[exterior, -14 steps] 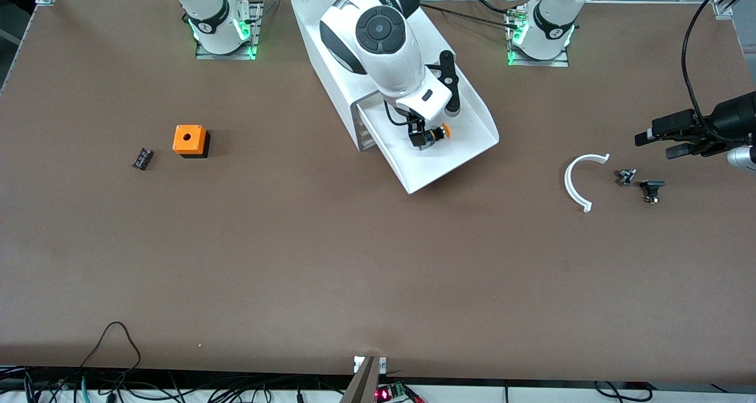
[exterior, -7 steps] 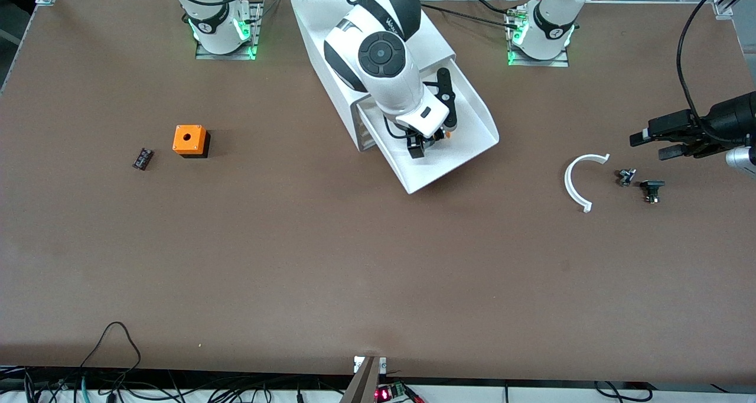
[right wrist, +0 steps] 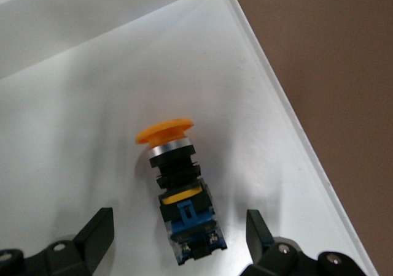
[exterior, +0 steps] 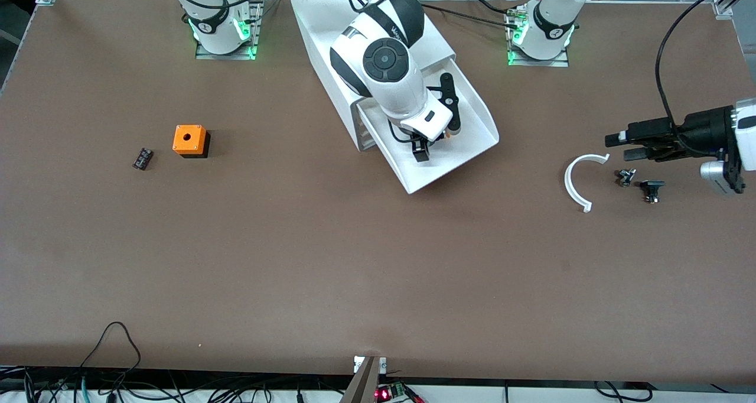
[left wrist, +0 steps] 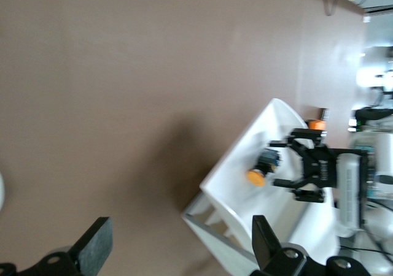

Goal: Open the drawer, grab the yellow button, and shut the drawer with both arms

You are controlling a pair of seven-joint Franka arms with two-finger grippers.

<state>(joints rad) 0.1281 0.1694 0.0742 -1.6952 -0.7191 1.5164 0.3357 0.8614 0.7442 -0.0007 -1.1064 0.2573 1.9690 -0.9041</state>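
While the drawer [exterior: 449,137] stands pulled out of the cabinet [exterior: 331,48], the right pincer [exterior: 426,146] hangs low inside it, its fingers [right wrist: 92,236] spread apart with the button [right wrist: 178,190] lying on its side on the drawer floor between them. Neither finger touches the button: a strip of white floor shows on each side of its body. The button's orange cap points away from the pincer's palm, and its blue-and-black base lies closest to the palm. In the front view the right arm's wrist covers most of the button, leaving only a sliver of orange beside the pincer.

The left pincer [exterior: 631,145] moves through the air at the left arm's end of the tabletop [exterior: 378,261], its fingers apart and holding nothing. Just below it on the tabletop lie a white curved piece [exterior: 576,184] and two small dark parts [exterior: 626,176] [exterior: 651,189]. Its wrist view looks across at the open drawer, where the right pincer stands over the button.

Well away from the right pincer, toward the right arm's end of the tabletop, sit an orange cube [exterior: 190,140] with a hole and a small black part [exterior: 142,158].
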